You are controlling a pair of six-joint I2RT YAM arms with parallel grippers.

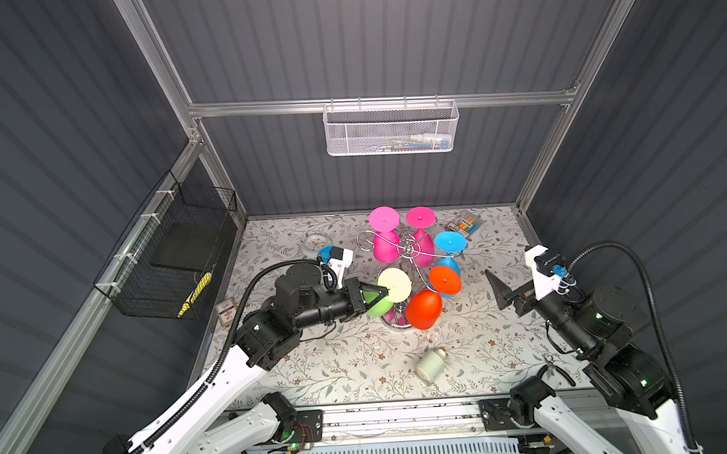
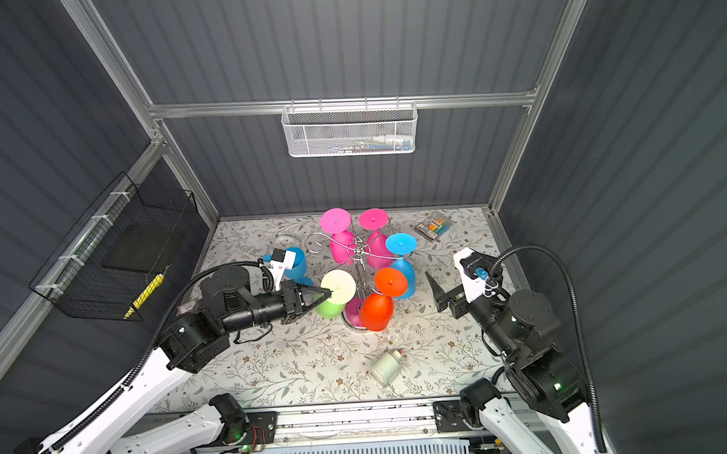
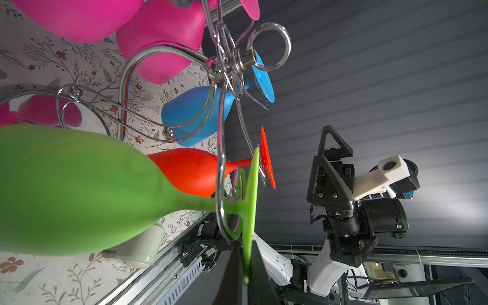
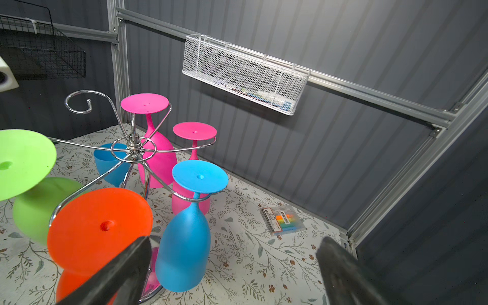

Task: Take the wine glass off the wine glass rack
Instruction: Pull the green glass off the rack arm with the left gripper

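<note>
- In a top view, the left gripper (image 1: 381, 294) pinches the foot rim of the green wine glass (image 1: 397, 283), which hangs on the wine glass rack (image 1: 410, 250).
- Left wrist: the grasp appears set; next, the stem must slide clear of the scroll arm (image 3: 220, 184).
- Right wrist: the right gripper (image 4: 235, 241) is spread, beside the rack.

shiny chrome wire wine glass rack (image 4: 133, 149) with a mirror-like round base. lime green wine glass (image 3: 79, 190), orange wine glass (image 4: 100, 227) and blue wine glass (image 4: 184, 250) look like smooth matt plastic. floral-printed desk (image 1: 358, 361) has a faint sheen. white metal mesh basket (image 1: 389, 131).
</note>
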